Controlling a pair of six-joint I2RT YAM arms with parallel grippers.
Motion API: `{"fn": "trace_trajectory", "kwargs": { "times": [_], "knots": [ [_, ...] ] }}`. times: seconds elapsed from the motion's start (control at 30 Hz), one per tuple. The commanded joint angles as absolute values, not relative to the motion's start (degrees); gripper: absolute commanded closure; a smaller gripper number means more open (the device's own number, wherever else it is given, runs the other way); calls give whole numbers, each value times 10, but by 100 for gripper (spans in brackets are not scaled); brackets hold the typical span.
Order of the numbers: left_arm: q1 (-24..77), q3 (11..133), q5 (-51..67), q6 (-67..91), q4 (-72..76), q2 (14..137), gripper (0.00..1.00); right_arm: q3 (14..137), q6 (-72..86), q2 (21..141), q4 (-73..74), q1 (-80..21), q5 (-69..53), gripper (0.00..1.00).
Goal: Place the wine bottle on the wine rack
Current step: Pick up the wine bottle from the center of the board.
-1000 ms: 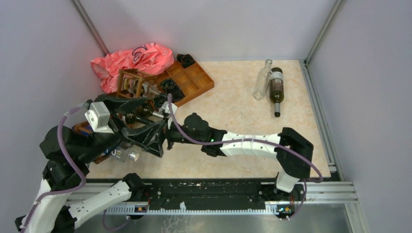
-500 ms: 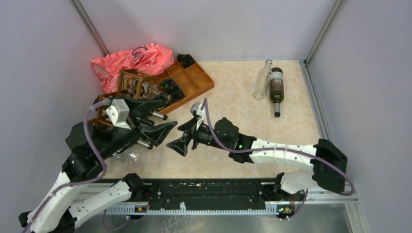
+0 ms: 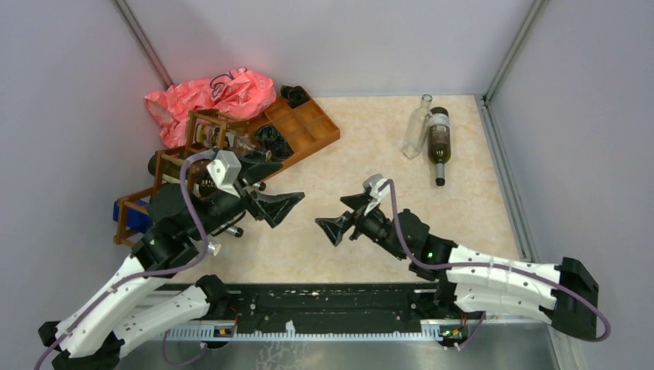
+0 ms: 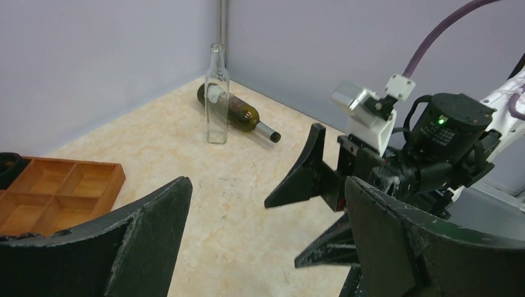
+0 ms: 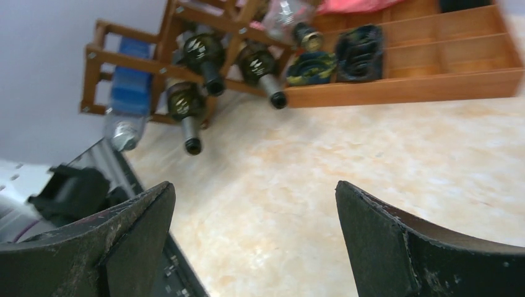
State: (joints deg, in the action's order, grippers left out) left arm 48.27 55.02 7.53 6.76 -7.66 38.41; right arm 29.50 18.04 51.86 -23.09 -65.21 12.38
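The wine rack (image 5: 93,59) is dark brown wood; the bottles in it (image 5: 203,52) are dark green, and one clear bottle there has a blue label (image 5: 131,93). The wine bottle (image 3: 439,142) is dark green, the glass bottle (image 3: 416,127) colourless. The compartmented tray (image 3: 316,116) is orange-brown, the plastic bag (image 3: 208,92) pinkish red with dark print, the table (image 3: 362,154) beige and marbled. The arms (image 3: 493,270) are white and black with purple cables (image 3: 185,200); the left gripper (image 4: 266,185) and right gripper (image 5: 254,189) are black

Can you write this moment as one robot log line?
left gripper: open, empty | right gripper: open, empty | green wine bottle: on table, not on wine rack
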Motion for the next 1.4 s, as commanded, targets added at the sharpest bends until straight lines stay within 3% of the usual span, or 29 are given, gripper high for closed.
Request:
{"fn": "trace_trajectory", "kwargs": {
  "times": [0.0, 0.2, 0.53, 0.93, 1.37],
  "knots": [
    [484, 523, 95, 93, -21, 396, 1, 278, 148, 449, -205, -642, 245, 1],
    [483, 497, 109, 105, 9, 422, 1, 282, 165, 404, -110, -600, 311, 1],
    [484, 486, 115, 96, 15, 437, 1, 280, 238, 403, -62, -390, 174, 1],
    [483, 478, 113, 75, 7, 430, 1, 323, 248, 439, -21, -269, 113, 1],
    [482, 476, 113, 54, 14, 442, 1, 376, 225, 402, 59, -228, 170, 1]
  ]
}}
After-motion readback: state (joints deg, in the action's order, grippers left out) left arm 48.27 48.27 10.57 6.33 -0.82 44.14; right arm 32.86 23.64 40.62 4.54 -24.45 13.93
